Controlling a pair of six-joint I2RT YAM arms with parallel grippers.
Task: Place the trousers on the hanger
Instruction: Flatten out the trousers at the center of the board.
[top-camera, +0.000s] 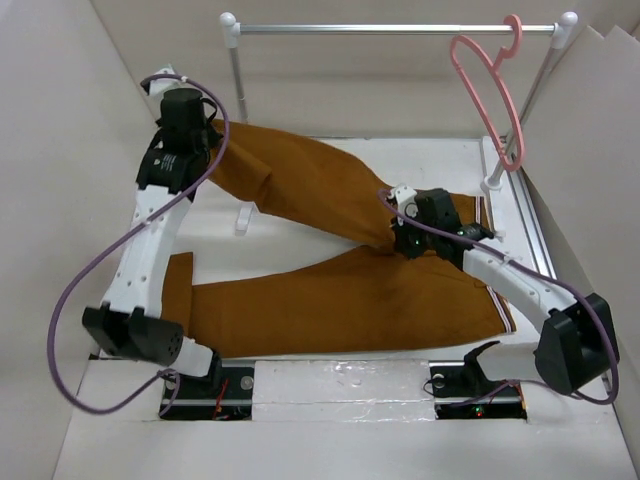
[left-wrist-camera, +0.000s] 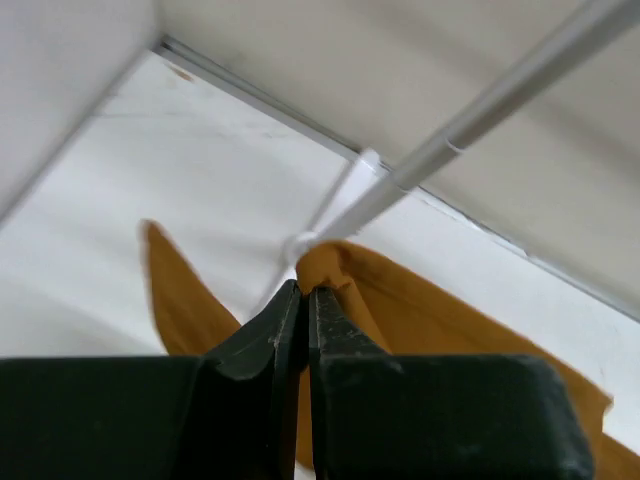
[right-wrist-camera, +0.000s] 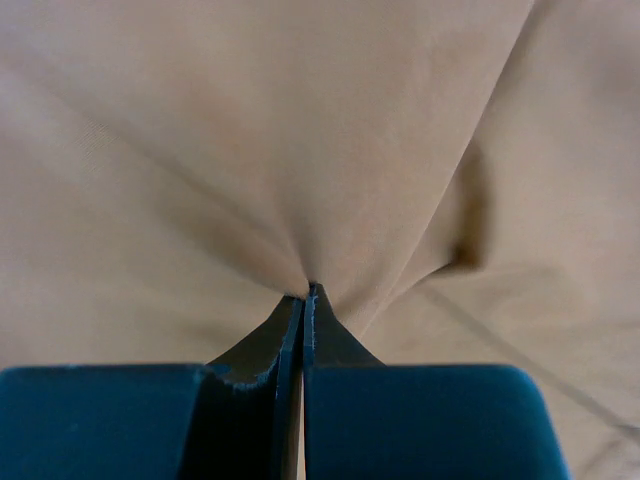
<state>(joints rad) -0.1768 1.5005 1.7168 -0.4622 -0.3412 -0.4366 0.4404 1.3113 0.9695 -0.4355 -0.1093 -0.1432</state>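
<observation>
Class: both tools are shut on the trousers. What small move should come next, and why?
Probably lower the held leg and let go. The left tool pinches a leg end, the right tool cloth near the crotch, yet the trousers lie only partly on the table and the hanger hangs high on the rail.

Rust-brown trousers (top-camera: 340, 290) lie partly on the table (top-camera: 420, 160), one leg lifted; pink hanger (top-camera: 518, 35) hangs from the rail (top-camera: 380, 30).
</observation>
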